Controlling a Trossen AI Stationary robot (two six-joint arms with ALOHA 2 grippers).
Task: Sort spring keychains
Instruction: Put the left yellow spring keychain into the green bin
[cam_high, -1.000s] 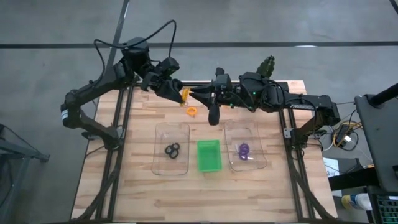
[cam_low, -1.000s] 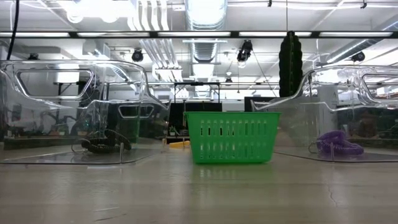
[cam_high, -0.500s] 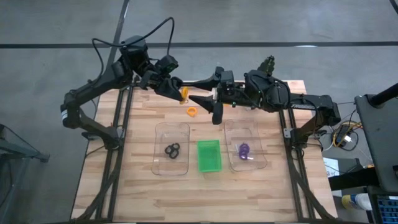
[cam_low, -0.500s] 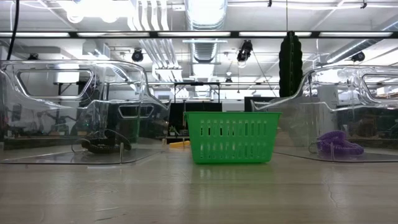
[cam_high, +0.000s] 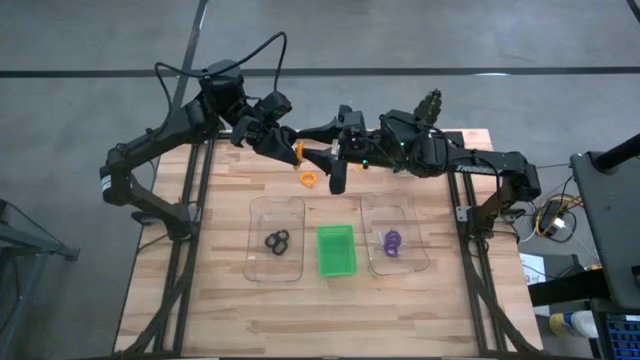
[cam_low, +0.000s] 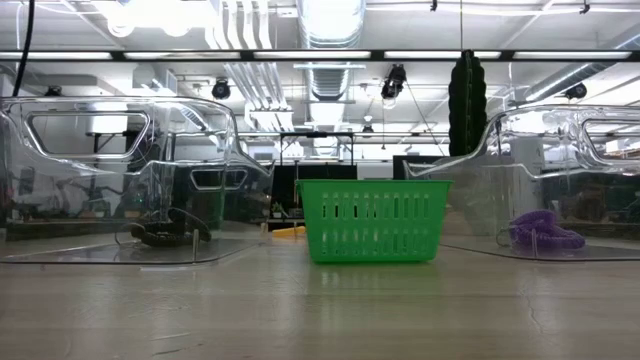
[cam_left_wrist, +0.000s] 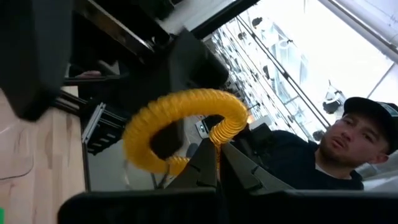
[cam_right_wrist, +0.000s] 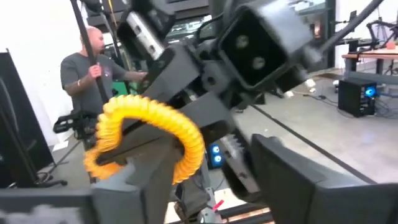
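My left gripper (cam_high: 290, 148) is shut on an orange spring keychain (cam_high: 298, 151), held above the table's far part. My right gripper (cam_high: 322, 155) is open right beside it, one finger on each side of the ring (cam_right_wrist: 149, 130); I cannot tell whether a finger touches it. A second orange keychain (cam_high: 308, 179) lies flat on the table below. Black keychains (cam_high: 277, 241) lie in the left clear tray (cam_high: 275, 268). Purple keychains (cam_high: 391, 242) lie in the right clear tray (cam_high: 412, 262). A green tray (cam_high: 336, 249) stands between the two clear trays. My left gripper pinches the orange keychain's coil at one spot on its loop (cam_left_wrist: 219, 132) between its two fingertips. The fingers come roughly level from the table's left. The ring is lifted clear of the table, and the rest of its loop (cam_left_wrist: 161, 124) stands free beyond the fingertips.
The three trays stand in a row across the table's middle, with bare wood (cam_high: 330, 310) toward the near edge. In the low view the green tray (cam_low: 372, 220) hides only the middle of the far part. A person shows beyond the table in each wrist view (cam_left_wrist: 367, 137) (cam_right_wrist: 87, 74).
My right gripper has moved toward the table's left edge and closer to the orange keychain held by my left gripper, so that its fingers now stand on either side of the ring. My left gripper has kept its hold and stayed almost in place.
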